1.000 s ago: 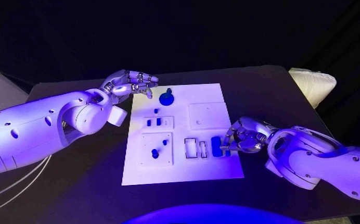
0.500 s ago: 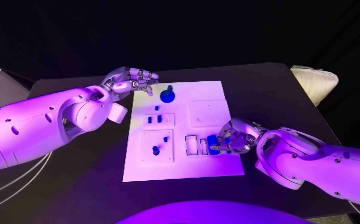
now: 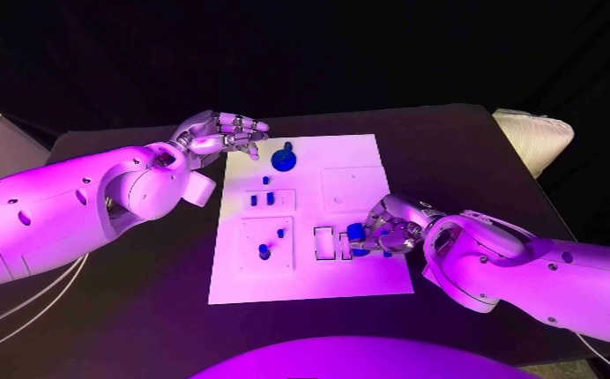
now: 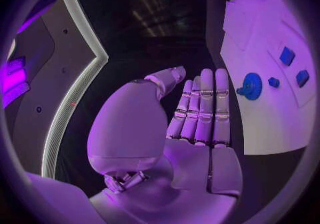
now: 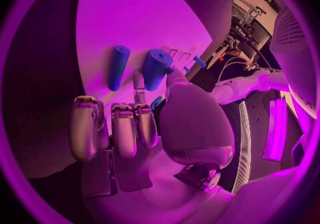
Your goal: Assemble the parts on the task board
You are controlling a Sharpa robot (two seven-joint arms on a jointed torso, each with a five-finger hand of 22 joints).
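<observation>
Gripping a blue part at the task board near edge beside its slots, right hand, left hand spread and holding nothing beside the board's far corner, round blue part nearby.

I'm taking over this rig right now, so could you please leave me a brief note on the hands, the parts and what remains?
Left hand: open, holding nothing, above the far left corner of the task board.
Right hand: grips a blue block by the board's near right slots.
A round blue part sits at the far end; small blue parts stand in the left panels.
Left: seat the held block; I cannot tell how many slots remain.
</observation>
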